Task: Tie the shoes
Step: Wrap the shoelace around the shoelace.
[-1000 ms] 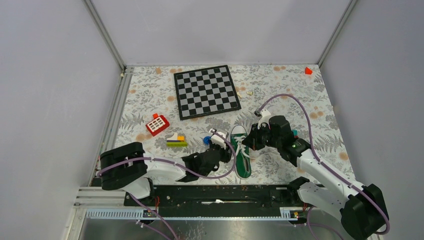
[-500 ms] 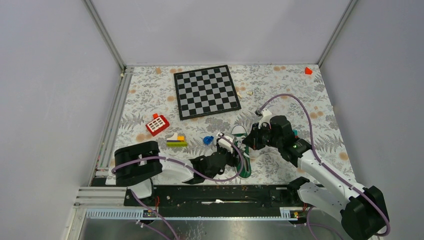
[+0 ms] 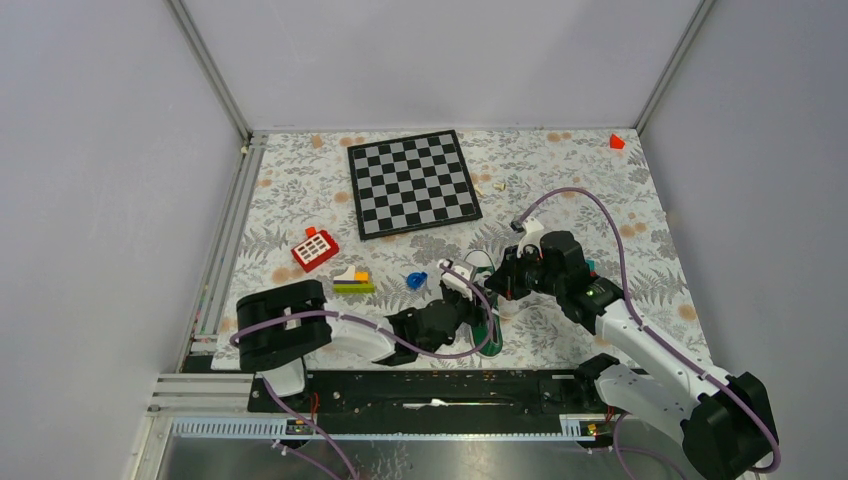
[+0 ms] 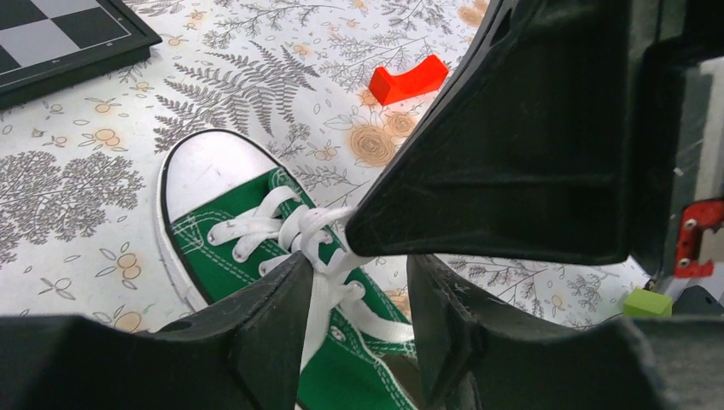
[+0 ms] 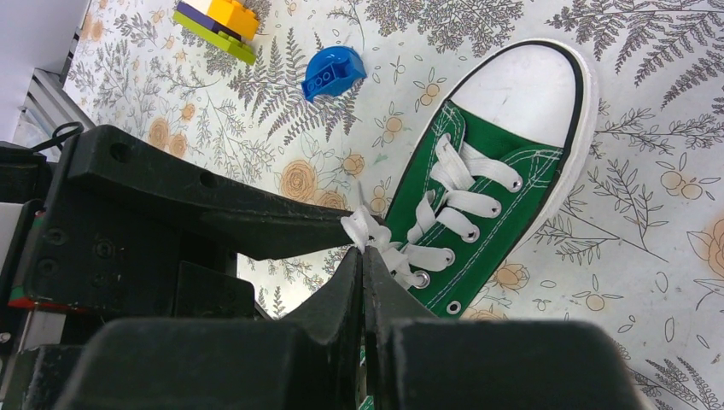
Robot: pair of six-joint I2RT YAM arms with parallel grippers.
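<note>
Reaching low over the sneaker (image 5: 512, 145), right claw (image 5: 362, 256) pinching lace (image 5: 444, 205), left claw (image 4: 359, 282) half-open

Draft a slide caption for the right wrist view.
Right gripper, shut, pinches a white lace of the green sneaker.

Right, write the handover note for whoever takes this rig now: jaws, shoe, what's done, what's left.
Left gripper: jaws open, a strand of lace runs between them, unclamped.
Right gripper: jaws shut on lace at their tips.
Sneaker: upright on the table between the arms, toe pointing away from the bases.
Done: lace threaded through the eyelets, ends gathered mid-shoe.
Left: no bow visible. Likely next: close the left jaws on the strand, then form and tighten the knot.
</note>
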